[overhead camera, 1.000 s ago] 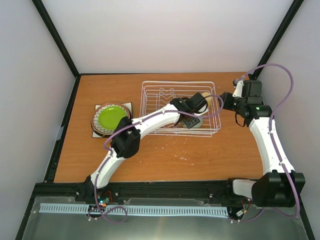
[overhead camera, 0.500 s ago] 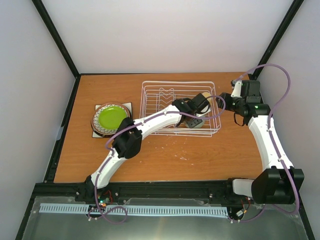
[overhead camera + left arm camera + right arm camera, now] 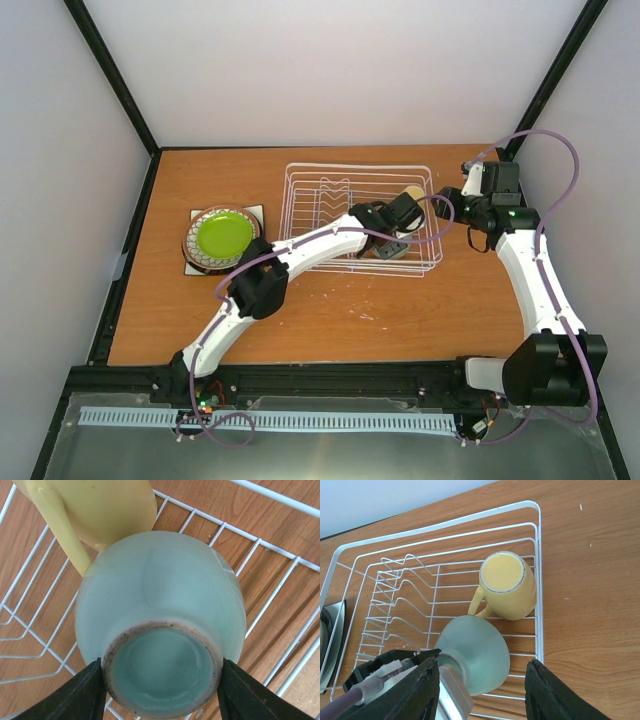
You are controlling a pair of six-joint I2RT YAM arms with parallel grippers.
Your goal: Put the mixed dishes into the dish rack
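mug (image 3: 507, 585) in rack (image 3: 300, 170), right end. left pincer (image 3: 162, 677) grasps bowl (image 3: 160, 605) by its foot, tipped, just beside mug inside rack. right pincer (image 3: 480, 682) released, empty. plate stack (image 3: 222, 238) on bench (image 3: 400, 310), not yet loaded.

Dark fingers (image 3: 80, 695) clamp the pale mint bowl (image 3: 160, 605) by its foot. The pale yellow handled mug (image 3: 100, 510) seemingly touches its upper-left side, and the dish rack (image 3: 272, 592) wires lie beneath.

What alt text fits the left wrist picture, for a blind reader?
Two black fingers of the left gripper clamp the foot of a pale mint bowl, its underside filling the view. Behind it: a pale yellow mug and the white dish rack's wires.
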